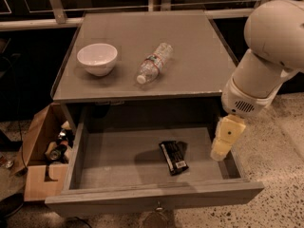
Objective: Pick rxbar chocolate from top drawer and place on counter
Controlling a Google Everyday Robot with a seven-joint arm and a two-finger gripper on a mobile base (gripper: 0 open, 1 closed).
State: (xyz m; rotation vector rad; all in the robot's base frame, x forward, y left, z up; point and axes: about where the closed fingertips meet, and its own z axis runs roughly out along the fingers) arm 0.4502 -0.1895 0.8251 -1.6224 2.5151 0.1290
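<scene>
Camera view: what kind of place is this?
Probably an indoor test area rather than a home kitchen: a lone grey cabinet on a speckled floor, with a cardboard box of odds beside it. The tool hangs over the right side of the open drawer.

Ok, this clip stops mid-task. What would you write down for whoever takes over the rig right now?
Pincer: hangs over the right end of the open top drawer, to the right of the bar and not touching it.
Rxbar chocolate: lies flat on the drawer floor, right of centre.
Counter: holds a white bowl at left and a water bottle lying on its side mid-surface.
Done: the drawer is open and the arm is near it.
Left: move over the bar, grasp it, lift it out and set it on a bare part of the counter.
</scene>
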